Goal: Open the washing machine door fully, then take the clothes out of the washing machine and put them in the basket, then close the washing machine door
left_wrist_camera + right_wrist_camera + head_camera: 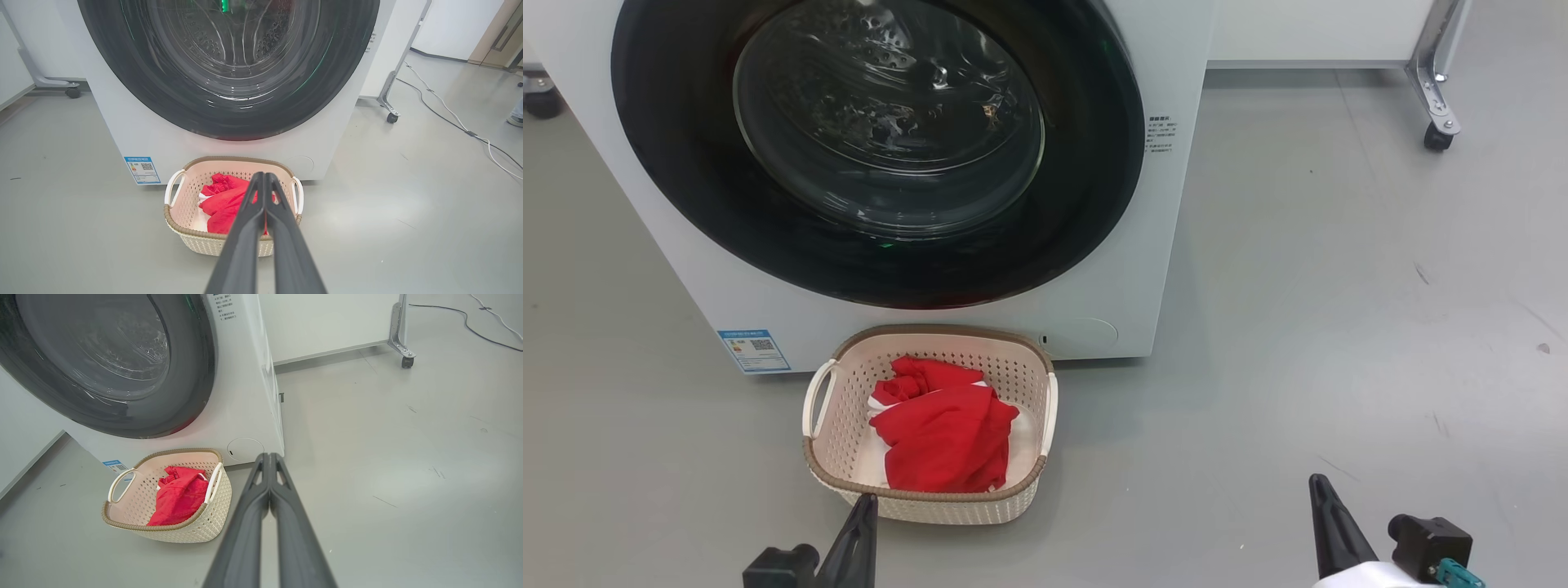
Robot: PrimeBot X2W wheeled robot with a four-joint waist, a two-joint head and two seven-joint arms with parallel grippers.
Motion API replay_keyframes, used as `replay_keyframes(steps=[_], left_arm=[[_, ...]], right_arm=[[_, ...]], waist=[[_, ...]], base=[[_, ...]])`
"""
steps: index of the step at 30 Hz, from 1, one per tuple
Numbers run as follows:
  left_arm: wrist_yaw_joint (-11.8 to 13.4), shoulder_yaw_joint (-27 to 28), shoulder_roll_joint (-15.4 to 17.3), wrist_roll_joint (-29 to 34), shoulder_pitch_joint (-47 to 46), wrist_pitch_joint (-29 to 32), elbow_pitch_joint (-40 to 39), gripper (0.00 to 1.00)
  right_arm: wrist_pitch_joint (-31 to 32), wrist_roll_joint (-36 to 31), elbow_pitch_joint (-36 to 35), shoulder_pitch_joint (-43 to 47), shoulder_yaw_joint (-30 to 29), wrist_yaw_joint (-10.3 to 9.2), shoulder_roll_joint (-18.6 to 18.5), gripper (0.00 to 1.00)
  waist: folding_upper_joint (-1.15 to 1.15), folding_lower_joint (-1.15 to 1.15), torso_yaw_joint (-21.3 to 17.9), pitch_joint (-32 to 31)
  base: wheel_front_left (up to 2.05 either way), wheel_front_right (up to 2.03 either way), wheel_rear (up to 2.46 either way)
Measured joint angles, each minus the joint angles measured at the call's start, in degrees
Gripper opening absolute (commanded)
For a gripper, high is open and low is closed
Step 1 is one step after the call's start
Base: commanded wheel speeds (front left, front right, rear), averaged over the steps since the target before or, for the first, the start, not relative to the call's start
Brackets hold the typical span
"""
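The clothes (943, 433) lie in the basket (947, 508), lower centre of the head view: a red heap w/ a bit of white trim. The basket stands just beside the front of the washing machine (1094, 269). The washing machine door (882, 155), upper centre, looks shut flush. The drum behind it seems empty, as far as reflections allow.

Left gripper (869, 501), at the bottom edge near the basket, has its fingers pressed together on nothing. Right gripper (1315, 483), lower right and well apart from the basket, is the same.

Handling, my judgement:
- **Clothes:** soft, light, limp. Pinch a raised fold at the top of the heap, not the flat part.
- **Door:** stiff and prob. heavy, w/ a glossy rim that may slip. Press or pull at the rim edge.
- **Basket:** light, so it may slide if pushed.
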Motion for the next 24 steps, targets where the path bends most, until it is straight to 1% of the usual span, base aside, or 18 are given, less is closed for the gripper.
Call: replay_keyframes(steps=[3, 5, 17, 24], left_arm=[[-0.46, 0.47, -0.03, -2.85, 0.00, 0.47, -0.16, 0.00], [-0.48, 0.86, -0.05, -4.12, 0.00, 0.67, -0.24, 0.00], [-1.51, 3.41, -0.13, -13.08, -0.10, 2.55, -0.63, 0.00], [-2.24, 4.61, -0.09, -18.04, -0.27, 3.74, -0.62, 0.00]], right_arm=[[0.46, 2.75, -0.18, -0.03, -0.40, 0.03, 0.00, 0.00], [0.70, 4.58, -0.31, -0.06, -0.66, 0.46, 0.00, 0.00], [3.00, 13.05, -0.93, -0.41, -2.55, 0.55, -0.05, 0.00], [4.37, 18.16, -1.05, -1.08, -3.60, 0.99, -0.25, 0.00]], waist=[[0.00, 0.00, -0.09, 0.00], [0.00, 0.00, -0.14, -0.01], [0.00, 0.00, -0.48, -0.03], [0.00, 0.00, -0.67, -0.05]], base=[[0.00, 0.00, 0.00], [0.00, 0.00, 0.00], [0.00, 0.00, 0.00], [0.00, 0.00, 0.00]])
